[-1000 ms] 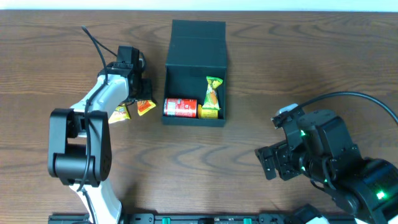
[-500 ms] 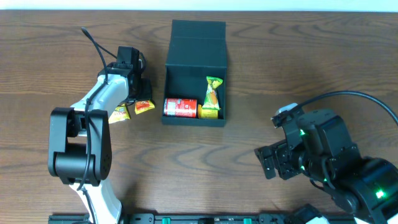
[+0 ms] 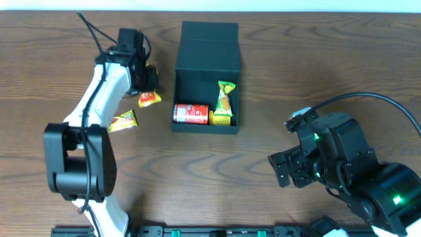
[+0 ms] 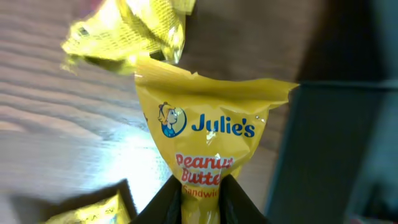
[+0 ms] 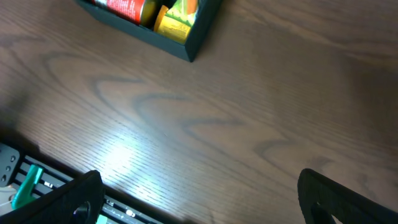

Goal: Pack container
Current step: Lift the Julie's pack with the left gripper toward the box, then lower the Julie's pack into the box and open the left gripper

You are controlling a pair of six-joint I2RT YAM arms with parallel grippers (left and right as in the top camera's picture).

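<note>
The left end effector (image 4: 200, 210) is pinching its two fingers (image 4: 165, 208) tight on the bottom end of a yellow peanut butter packet (image 4: 205, 137). We are reading the name "Julie's" on the packet in the left wrist view. From above, we are seeing this packet just to the left of the container (image 3: 204, 130), beside the middle of its left wall, but not touching it. The packet is up in the air over the brown wooden tabletop (image 3: 296, 59).

A bit nearer to us and further left, a yellow packet (image 3: 123, 120) is lying flat on the wood. The held packet (image 3: 149, 99) is near it, between it and the container, and the two packets are not touching.

In the middle, the container is sitting open, with its lid (image 3: 209, 41) folded back on the far side. Inside, along the near wall, a red can (image 3: 191, 113) is lying on its side. A small yellow pack (image 3: 222, 119) is lying just beside the can on the right. A green and orange packet (image 3: 225, 96) is lying by the right wall, just behind the small yellow pack.

On the right, the right end effector (image 3: 279, 170) is hanging over bare wood, well apart from the container. Its two fingers are standing wide apart, and we are seeing only tabletop between them in the right wrist view.
</note>
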